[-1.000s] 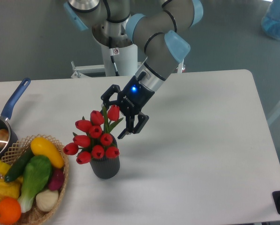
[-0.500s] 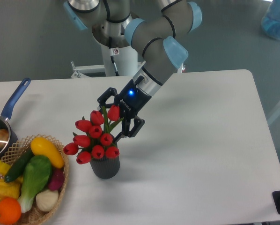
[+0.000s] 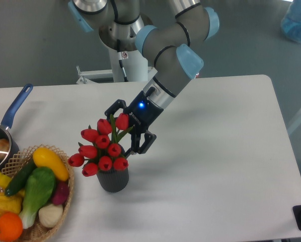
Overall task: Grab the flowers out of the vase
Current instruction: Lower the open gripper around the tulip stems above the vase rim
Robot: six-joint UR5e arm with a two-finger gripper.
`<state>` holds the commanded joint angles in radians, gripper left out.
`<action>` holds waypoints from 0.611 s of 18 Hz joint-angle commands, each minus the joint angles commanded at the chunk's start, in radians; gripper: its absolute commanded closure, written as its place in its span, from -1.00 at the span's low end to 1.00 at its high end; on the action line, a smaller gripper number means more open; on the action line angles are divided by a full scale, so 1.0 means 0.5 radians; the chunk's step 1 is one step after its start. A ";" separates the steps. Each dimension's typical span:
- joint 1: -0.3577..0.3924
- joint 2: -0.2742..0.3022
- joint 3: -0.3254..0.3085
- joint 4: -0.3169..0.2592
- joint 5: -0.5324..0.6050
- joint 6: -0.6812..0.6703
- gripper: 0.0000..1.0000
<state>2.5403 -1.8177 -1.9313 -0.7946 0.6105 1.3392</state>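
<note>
The flowers (image 3: pixel 103 145) stand in the vase (image 3: pixel 113 180), a bunch of red buds with green leaves spreading above the dark ribbed rim. The vase sits upright on the white table (image 3: pixel 216 151), left of the table's middle and towards its front edge.

The gripper (image 3: pixel 124 127) hangs at the upper right of the bunch, tilted down and to the left from the arm (image 3: pixel 170 60). Its black fingers (image 3: pixel 143 142) are spread apart, one on the far side of the top buds and one on the near right side, so the topmost blooms lie between them. The fingers are not closed on anything; whether they touch the buds cannot be told from this view. A blue light shows on the gripper's body.

Left of the vase, near but apart from it, is a wicker basket (image 3: pixel 66 200) holding a yellow squash, a green vegetable, an orange and other produce. Beyond the basket, at the table's left edge, is a pot (image 3: pixel 0 143) with a blue handle pointing up and to the right. A blue object (image 3: pixel 297 22) lies on the floor in the top right corner.
</note>
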 joint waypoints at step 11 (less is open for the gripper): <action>-0.031 -0.034 0.000 0.012 -0.104 0.000 -1.00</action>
<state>2.5250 -1.8346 -1.9313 -0.7885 0.5584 1.3392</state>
